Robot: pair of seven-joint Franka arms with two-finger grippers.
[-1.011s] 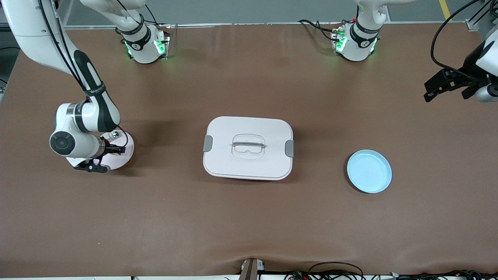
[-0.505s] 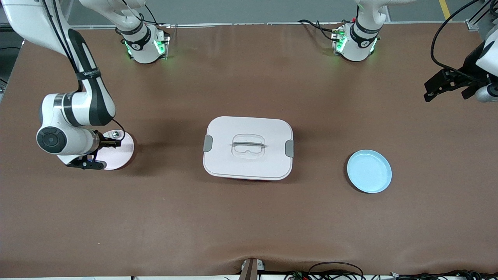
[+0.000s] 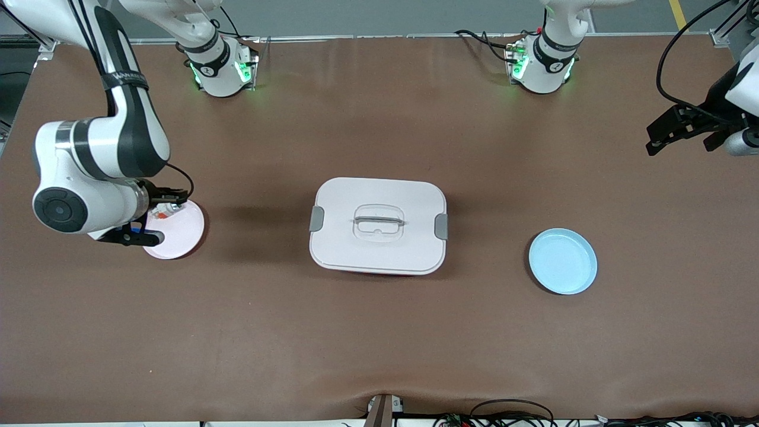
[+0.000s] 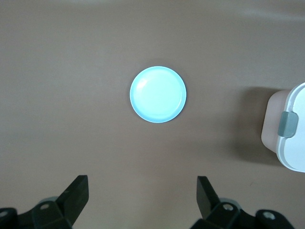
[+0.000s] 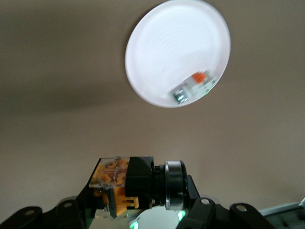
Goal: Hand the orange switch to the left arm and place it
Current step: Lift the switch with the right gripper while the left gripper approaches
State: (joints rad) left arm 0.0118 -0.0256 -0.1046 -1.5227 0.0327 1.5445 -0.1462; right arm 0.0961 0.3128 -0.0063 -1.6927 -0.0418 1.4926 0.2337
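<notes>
My right gripper (image 3: 175,193) is shut on the orange switch (image 5: 125,183), a black and orange block with a silver ring, and holds it in the air over the edge of the pink plate (image 3: 184,234). In the right wrist view the gripper (image 5: 139,204) is above that plate (image 5: 162,52). In the front view the switch is hidden by the hand. The white box (image 3: 378,225) stands mid-table, lid shut. My left gripper (image 3: 659,134) waits open and empty in the air at the left arm's end of the table; it also shows in the left wrist view (image 4: 141,191).
A silver-and-green small part with a red bit (image 5: 193,88) lies on the pink plate, seen also in the front view (image 3: 166,209). A light blue plate (image 3: 562,261) lies toward the left arm's end, empty (image 4: 157,94). The box corner (image 4: 290,129) shows in the left wrist view.
My right arm has risen from the pink plate with the switch in its gripper. The left arm has not moved.
</notes>
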